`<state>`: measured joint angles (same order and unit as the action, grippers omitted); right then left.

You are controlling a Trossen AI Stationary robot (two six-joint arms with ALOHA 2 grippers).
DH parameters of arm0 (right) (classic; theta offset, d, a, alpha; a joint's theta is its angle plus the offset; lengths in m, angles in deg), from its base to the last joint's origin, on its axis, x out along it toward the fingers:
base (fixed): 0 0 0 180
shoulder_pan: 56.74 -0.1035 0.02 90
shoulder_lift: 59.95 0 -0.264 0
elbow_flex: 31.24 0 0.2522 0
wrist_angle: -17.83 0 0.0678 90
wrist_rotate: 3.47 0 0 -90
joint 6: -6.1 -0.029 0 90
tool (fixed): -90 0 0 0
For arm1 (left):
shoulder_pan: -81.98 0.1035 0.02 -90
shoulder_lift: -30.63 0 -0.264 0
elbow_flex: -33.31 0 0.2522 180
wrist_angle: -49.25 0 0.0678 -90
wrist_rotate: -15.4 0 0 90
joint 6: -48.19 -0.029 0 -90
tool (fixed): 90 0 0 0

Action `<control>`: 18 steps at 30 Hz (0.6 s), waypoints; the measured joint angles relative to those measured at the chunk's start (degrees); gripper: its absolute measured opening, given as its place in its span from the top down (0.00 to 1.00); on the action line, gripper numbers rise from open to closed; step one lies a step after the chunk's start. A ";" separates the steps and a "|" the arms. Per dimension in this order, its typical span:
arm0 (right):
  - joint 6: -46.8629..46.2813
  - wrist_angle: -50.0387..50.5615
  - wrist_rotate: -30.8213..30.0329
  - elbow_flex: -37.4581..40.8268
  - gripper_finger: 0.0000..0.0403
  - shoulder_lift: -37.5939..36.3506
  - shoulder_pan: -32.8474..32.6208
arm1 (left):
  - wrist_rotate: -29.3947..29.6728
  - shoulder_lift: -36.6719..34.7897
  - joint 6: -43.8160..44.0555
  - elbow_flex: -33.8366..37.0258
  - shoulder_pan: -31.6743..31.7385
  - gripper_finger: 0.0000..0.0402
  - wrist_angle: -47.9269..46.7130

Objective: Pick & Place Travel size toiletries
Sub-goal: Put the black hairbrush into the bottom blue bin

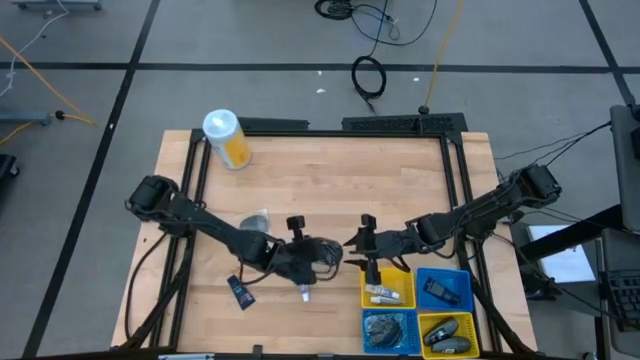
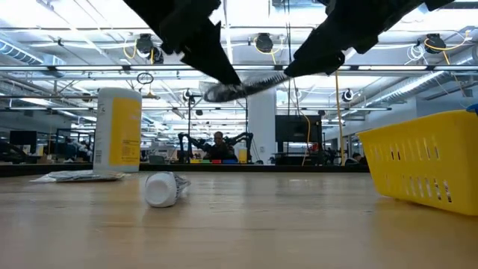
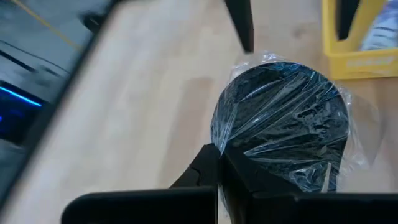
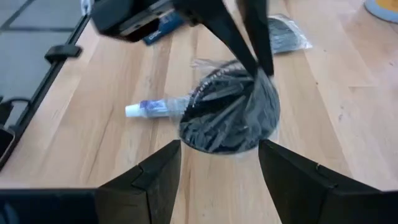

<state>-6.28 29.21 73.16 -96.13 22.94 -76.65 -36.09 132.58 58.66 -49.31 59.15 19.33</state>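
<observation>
The left tool (image 4: pixel 252 46) pinches a round dark disc wrapped in clear plastic (image 4: pixel 230 115) and holds it up above the wooden worktop (image 1: pixel 330 180). The right tool (image 4: pixel 217 165) is partly open, right by the disc but not touching it. A small white tube (image 4: pixel 155 107) lies on the worktop under the disc. The yellow and blue bins (image 1: pixel 415 310) sit nearby.
</observation>
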 joint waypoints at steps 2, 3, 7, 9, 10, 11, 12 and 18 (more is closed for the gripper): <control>-1.10 -0.36 -0.01 0.00 0.48 0.00 0.60 | 3.84 -0.02 -1.24 -0.02 -0.71 1.00 -0.62; -1.80 -0.57 -0.01 0.00 0.48 0.00 0.95 | 5.07 -0.02 -1.37 -0.02 -0.95 1.00 -1.32; -5.39 -1.50 -0.01 0.00 0.48 0.00 2.66 | 9.52 -0.02 -1.36 -0.02 -1.24 1.00 -1.71; -6.68 -2.28 -0.01 0.00 0.48 0.00 3.33 | 11.56 -0.02 -1.34 -0.02 -1.42 1.00 -1.77; -7.16 -2.92 0.00 0.00 0.48 0.00 3.56 | 12.59 -0.02 -1.25 -0.02 -1.44 1.00 -1.76; -7.64 -3.53 0.05 0.00 0.48 0.00 3.81 | 13.75 -0.02 -1.17 -0.02 -1.48 1.00 -1.73; -8.01 -4.05 -0.01 0.00 0.48 0.00 3.90 | 14.72 -0.02 -1.16 -0.02 -1.49 1.00 -1.71; -9.62 -4.77 -0.02 0.00 0.48 -0.02 4.22 | 23.17 -0.02 -0.41 -0.04 -1.45 1.00 -4.33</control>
<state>-15.90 24.44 73.14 -96.13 22.92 -72.43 -12.92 132.56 58.25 -49.35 57.71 15.00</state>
